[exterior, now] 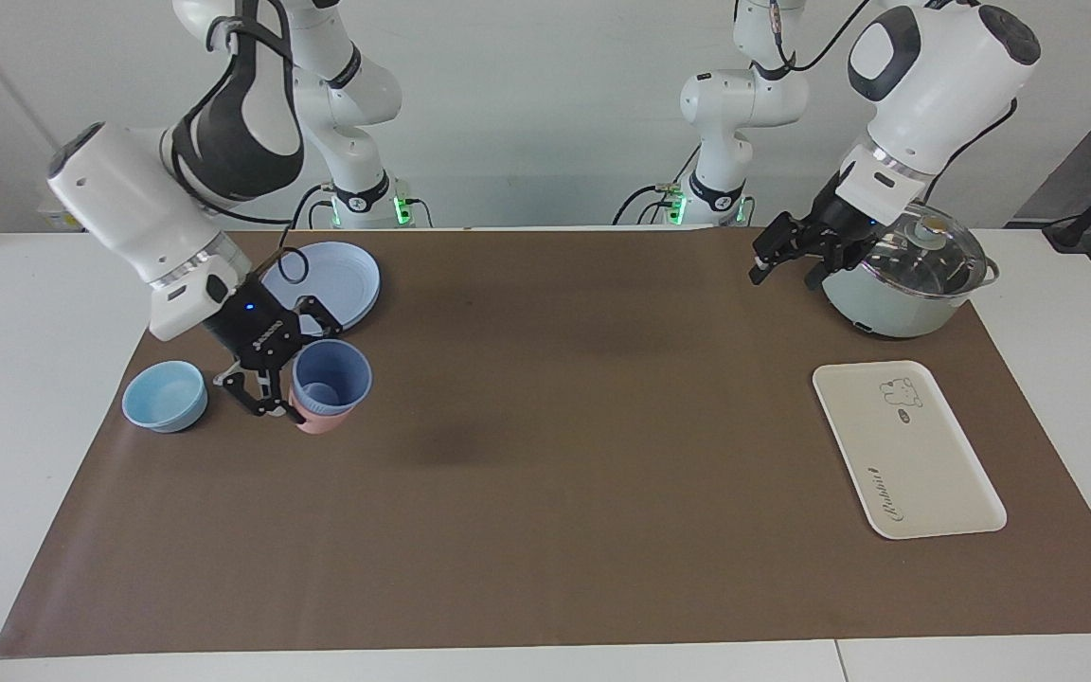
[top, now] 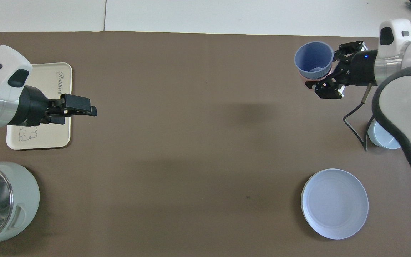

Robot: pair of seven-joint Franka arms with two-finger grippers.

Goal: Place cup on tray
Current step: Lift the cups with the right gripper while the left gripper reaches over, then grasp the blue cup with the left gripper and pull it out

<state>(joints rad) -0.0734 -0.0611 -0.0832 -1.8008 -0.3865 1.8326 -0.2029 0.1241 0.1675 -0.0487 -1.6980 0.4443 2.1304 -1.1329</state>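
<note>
Right gripper (exterior: 273,396) clamped on cup (exterior: 331,373), raised with pink tumbler (exterior: 322,422) at right arm's end, beside bowl (exterior: 165,395). Left gripper (exterior: 773,260) slack-jawed, moving above tray. Tray (exterior: 907,450) well apart from cup.

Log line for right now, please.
right gripper: shut on cup rim, cup in pink tumbler | left gripper: open, moving above tray | tray: no cup yet

White wall (exterior: 545,114), white table (exterior: 34,398), brown mat (exterior: 545,455)
</note>
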